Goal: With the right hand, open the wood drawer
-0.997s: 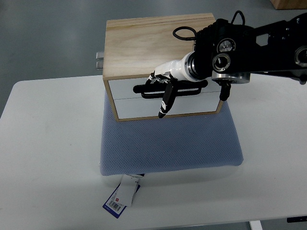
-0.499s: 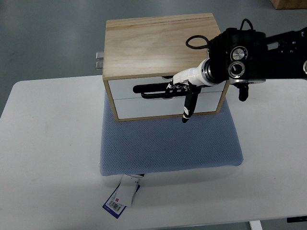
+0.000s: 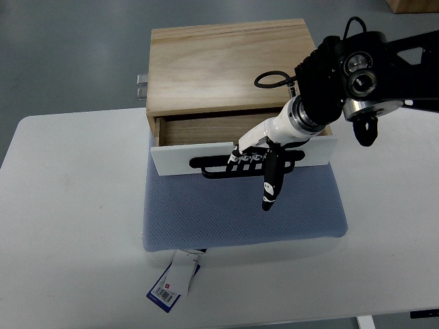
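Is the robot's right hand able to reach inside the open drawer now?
Probably yes. The drawer is pulled out, open on top, and the right hand already grips its black handle right beside the opening.

White table (image 3: pixel 68 205), seen from above. Carries a blue pad (image 3: pixel 240 212) near the middle, with a wooden box (image 3: pixel 226 68) on the pad's far part. Also bears a tag (image 3: pixel 175 281) at the pad's near edge.

A white tabletop (image 3: pixel 68 226) with rounded corners stands over a smooth grey floor (image 3: pixel 68 55) under soft, even light.
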Controlling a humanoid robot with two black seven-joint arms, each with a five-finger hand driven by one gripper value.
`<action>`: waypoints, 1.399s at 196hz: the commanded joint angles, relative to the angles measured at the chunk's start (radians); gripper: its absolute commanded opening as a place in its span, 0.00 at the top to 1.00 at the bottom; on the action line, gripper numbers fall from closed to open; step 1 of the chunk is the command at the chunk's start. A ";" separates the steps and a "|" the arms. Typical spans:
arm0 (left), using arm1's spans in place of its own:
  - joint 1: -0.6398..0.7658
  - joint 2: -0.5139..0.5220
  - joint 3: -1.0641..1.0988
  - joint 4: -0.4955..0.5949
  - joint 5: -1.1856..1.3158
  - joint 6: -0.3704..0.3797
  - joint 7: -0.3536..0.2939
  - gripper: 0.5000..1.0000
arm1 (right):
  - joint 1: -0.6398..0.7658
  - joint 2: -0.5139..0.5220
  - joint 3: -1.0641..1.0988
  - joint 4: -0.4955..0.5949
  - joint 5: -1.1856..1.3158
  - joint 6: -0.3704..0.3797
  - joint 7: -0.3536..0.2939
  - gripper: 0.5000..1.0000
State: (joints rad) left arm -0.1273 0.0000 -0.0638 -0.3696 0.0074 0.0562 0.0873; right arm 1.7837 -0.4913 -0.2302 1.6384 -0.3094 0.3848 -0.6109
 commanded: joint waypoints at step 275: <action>0.000 0.000 -0.001 -0.003 0.000 0.010 0.000 0.00 | -0.909 0.031 1.493 -0.812 0.145 -0.083 0.617 0.11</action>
State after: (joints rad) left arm -0.1272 0.0000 -0.0643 -0.3736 0.0080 0.0621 0.0875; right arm 1.0325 -0.5847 1.0686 0.8917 -0.1672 0.3056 -0.0673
